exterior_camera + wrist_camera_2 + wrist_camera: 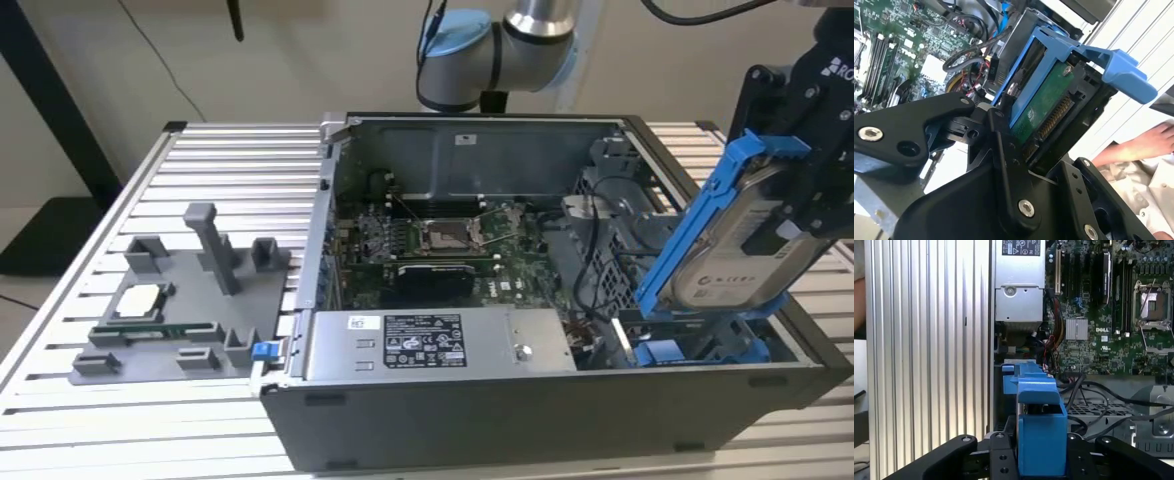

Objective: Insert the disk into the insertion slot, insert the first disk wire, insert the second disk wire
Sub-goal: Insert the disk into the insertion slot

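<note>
The gripper's (1039, 145) black linkage fills the foreground of both wrist views, its fingers (1004, 130) pressed against the flanks of the disk (1046, 107), so it is clamped on the drive. The disk's green circuit-board face shows in the second wrist view, and the blue carrier (1039, 415) frames it.

In the exterior view the gripper (801, 150) holds the disk (727, 270) steeply tilted, label outward. The lower end is down at the blue tabs (674, 352) of the insertion slot (694, 335), at the case's corner on the exterior view's right. Most of the drive stands above the bay, so I judge the first step under way but not finished.

Beyond it, black cables (1086, 390) lie loose across the perforated drive cage (1099, 410); neither disk wire looks plugged in. Farther off sit the power-supply box (441, 345) and the motherboard (427, 240). A person's hand (1159, 137) rests outside the case.
</note>
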